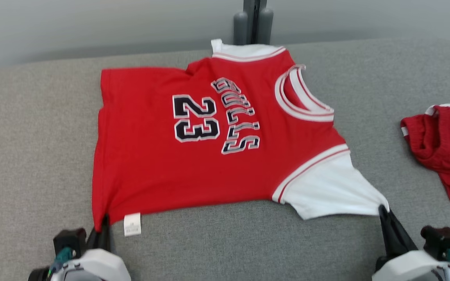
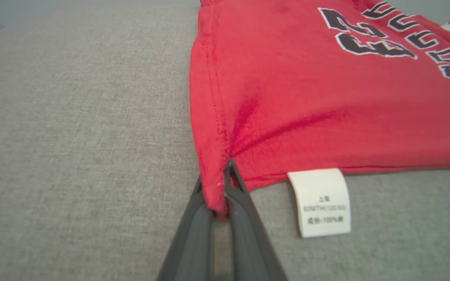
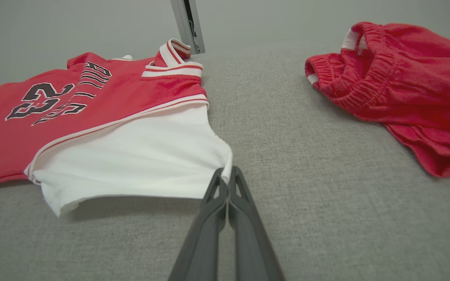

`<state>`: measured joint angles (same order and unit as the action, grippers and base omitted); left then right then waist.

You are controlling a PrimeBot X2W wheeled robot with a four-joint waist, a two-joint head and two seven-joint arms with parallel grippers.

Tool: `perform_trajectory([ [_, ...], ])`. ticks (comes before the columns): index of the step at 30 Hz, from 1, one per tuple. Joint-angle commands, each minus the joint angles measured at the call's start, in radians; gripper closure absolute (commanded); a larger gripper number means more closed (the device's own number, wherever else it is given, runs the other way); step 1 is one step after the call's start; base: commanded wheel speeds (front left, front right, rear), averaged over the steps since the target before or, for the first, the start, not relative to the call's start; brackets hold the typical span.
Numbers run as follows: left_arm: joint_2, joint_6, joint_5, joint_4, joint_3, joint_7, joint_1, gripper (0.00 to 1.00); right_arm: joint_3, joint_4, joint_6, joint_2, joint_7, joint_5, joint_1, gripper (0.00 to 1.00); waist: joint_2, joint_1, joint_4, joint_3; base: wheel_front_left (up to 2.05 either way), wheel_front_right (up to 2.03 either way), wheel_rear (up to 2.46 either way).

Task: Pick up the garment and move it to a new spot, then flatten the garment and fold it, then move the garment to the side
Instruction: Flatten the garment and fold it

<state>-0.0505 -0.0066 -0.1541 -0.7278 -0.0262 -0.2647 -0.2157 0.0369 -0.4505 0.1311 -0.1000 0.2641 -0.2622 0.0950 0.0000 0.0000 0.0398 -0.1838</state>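
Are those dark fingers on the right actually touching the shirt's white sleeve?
Touching. The right wrist view shows the right fingers pinched shut on a corner of the white sleeve.

Red jersey (image 1: 150, 164), white sleeves (image 1: 326, 187), seemingly navy numerals (image 1: 195, 117); grey woven surface (image 1: 33, 156).

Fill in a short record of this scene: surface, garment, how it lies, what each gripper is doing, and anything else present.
surface: grey fabric surface
garment: red jersey with white sleeves, number 23 facing up
lie: spread out, neck opening toward the robot's right
left gripper: shut on the jersey's near hem corner
right gripper: shut on the edge of the near white sleeve
label: white care label on the hem beside the left gripper
other: crumpled red shorts, lying apart at the right
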Motion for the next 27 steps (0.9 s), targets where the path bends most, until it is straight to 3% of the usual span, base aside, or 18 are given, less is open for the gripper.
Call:
perform_trajectory([
  [1, -0.008, 0.006, -0.009, -0.007, -0.012, 0.001, 0.053, 1.0, -0.01, -0.006, -0.001, -0.008, 0.0, -0.005, -0.035, 1.0, 0.0, 0.0, 0.015, 0.101, 0.0, 0.0, 0.0],
  [16, -0.005, 0.012, -0.066, 0.075, 0.011, 0.001, 0.36, 1.0, 0.066, -0.007, -0.001, -0.021, 0.0, -0.003, -0.283, 1.0, 0.0, 0.0, 0.027, 0.269, 0.0, 0.0, 0.0],
  [21, -0.004, 0.012, -0.061, 0.13, 0.003, 0.001, 0.38, 1.0, 0.057, 0.048, -0.001, -0.022, 0.0, -0.011, -0.314, 1.0, 0.0, 0.0, 0.019, 0.28, 0.0, 0.0, 0.0],
  [27, -0.003, -0.008, -0.043, 0.226, 0.006, 0.001, 0.317, 1.0, 0.037, 0.137, -0.001, -0.009, 0.0, -0.017, -0.228, 1.0, 0.0, 0.0, 0.005, 0.259, 0.0, 0.0, 0.0],
])
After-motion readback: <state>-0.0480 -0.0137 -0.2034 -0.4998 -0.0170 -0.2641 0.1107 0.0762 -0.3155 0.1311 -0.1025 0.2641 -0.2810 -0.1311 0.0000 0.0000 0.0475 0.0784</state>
